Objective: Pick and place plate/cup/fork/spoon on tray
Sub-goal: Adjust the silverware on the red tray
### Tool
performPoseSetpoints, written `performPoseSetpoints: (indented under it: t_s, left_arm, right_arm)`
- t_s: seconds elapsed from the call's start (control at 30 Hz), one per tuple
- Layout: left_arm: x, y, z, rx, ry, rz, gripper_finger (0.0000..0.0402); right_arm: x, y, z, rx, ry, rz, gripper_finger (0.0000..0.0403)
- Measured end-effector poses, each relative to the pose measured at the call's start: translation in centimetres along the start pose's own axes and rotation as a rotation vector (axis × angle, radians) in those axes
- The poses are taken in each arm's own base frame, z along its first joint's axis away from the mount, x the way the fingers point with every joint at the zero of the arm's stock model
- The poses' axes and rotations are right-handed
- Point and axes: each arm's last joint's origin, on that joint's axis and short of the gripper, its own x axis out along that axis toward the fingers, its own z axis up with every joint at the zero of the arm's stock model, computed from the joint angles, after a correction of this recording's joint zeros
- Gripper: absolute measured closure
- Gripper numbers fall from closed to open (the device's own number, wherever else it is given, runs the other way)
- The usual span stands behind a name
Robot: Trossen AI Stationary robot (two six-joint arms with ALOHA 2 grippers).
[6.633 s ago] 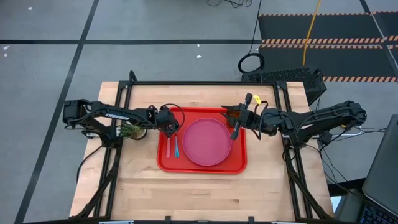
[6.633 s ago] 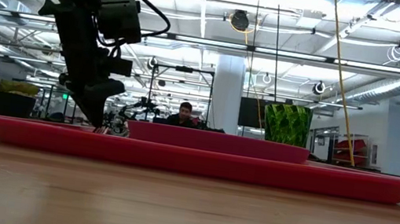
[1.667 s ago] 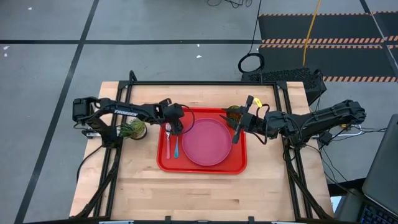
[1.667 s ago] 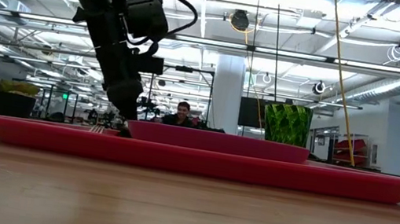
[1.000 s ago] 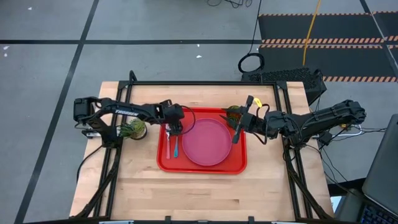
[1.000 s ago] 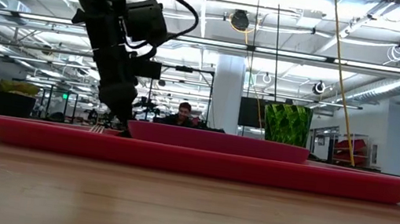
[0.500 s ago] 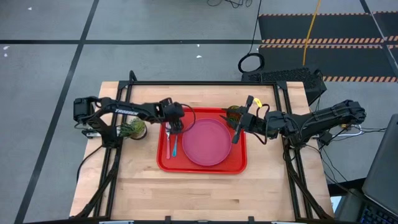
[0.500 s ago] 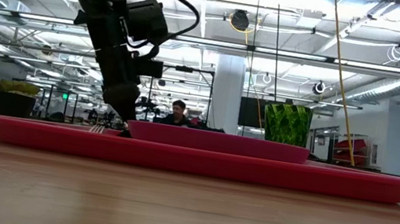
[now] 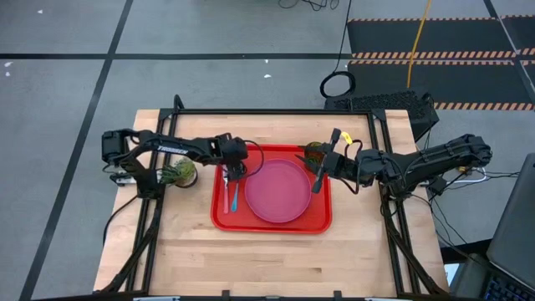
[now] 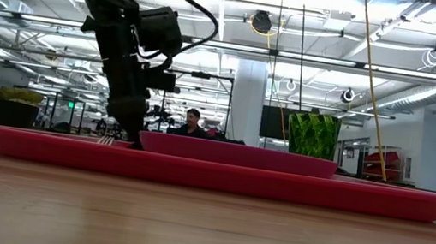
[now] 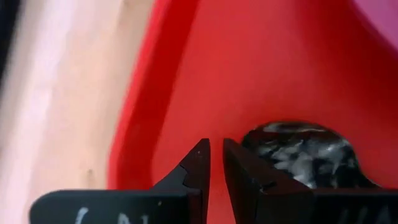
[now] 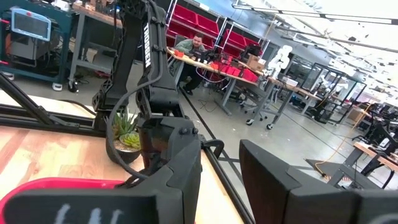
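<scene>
The red tray lies mid-table. On it lie the pink plate, the fork and the spoon, side by side left of the plate. The green cup stands upright at the tray's far right corner and also shows in the low view. My left gripper is shut and low over the tray, right beside the spoon's dark bowl. My right gripper is open and empty, above the tray's right part next to the cup. My left gripper points down at the tray floor, its shut fingers close beside the spoon's bowl, at the spoon's far end. I cannot tell whether the fingers touch the bowl or the tray.
A small potted plant stands on the table left of the tray, close under my left arm. Bare wood lies near the table's front edge. A person sits far back in the room.
My left gripper has moved right, staying low, from the fork's end to the spoon's bowl end, and turned. My right gripper, the cup, the plate and the tray have kept still.
</scene>
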Motion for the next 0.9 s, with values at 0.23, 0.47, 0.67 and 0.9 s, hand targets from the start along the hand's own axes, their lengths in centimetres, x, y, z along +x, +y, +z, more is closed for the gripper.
performPoseSetpoints:
  t_s: [0.23,0.47,0.67,0.9]
  left_arm:
    - [1.6,-0.5,-0.5,0.037,0.065,-0.013,0.0353]
    - [0.7,-0.2,-0.7,0.014,0.069,0.019,0.0353]
    - [-1.6,0.1,-0.2,-0.019,0.006,0.025,0.0353]
    - [-4.9,-1.5,-0.2,-0.009,-0.044,-0.013,0.0353]
  right_arm:
    - [-0.3,0.2,0.2,-0.007,-0.009,0.013,0.0298]
    - [-0.3,0.2,0.2,-0.019,-0.003,-0.008,0.0298]
    - [-0.3,0.2,0.2,-0.020,-0.003,-0.008,0.0298]
    - [-0.3,0.4,-0.1,-0.045,0.015,0.031,0.0298]
